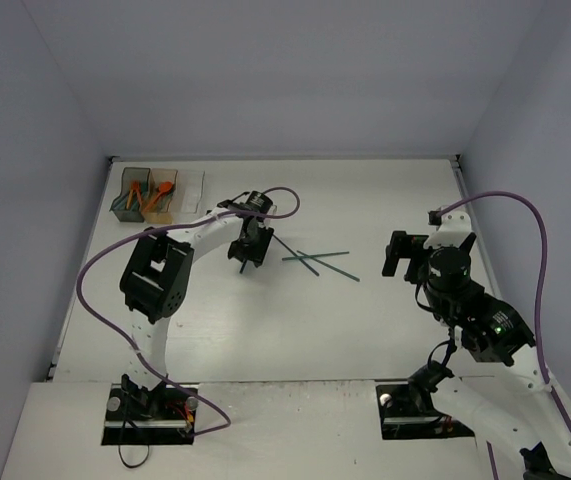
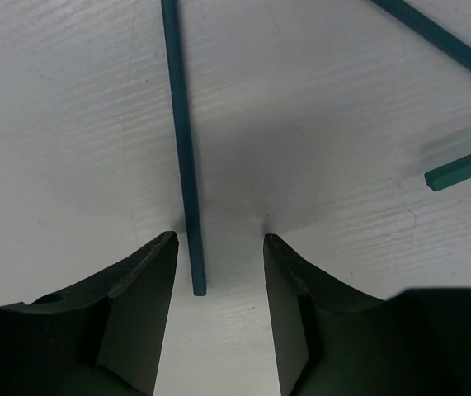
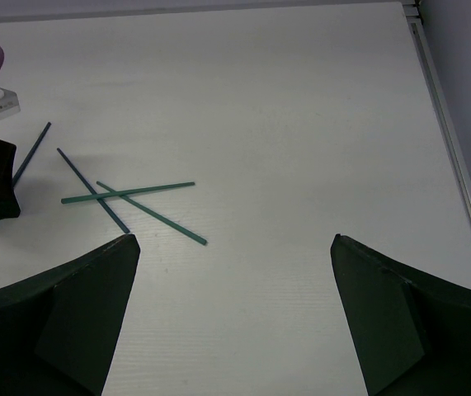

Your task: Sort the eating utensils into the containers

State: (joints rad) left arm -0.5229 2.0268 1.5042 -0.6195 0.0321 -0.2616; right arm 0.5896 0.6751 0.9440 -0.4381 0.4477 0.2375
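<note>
- Straddling teal stick [image 2: 184, 148] flat on table [image 2: 70, 124], left pincer [image 2: 219, 239] partly spread, touching nothing; grip lands near stick's end, so it may pivot or slip.
- Back-left of left pincer, containers [image 1: 155, 192] side by side; dangling stick could miss.
- Empty right pincer [image 3: 235, 239] spread wide.

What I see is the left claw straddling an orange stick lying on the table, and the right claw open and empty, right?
Not quite. The stick the left claw straddles is teal, not orange; the left wrist view shows it. It does lie on the table, and the right claw is open and empty.
</note>
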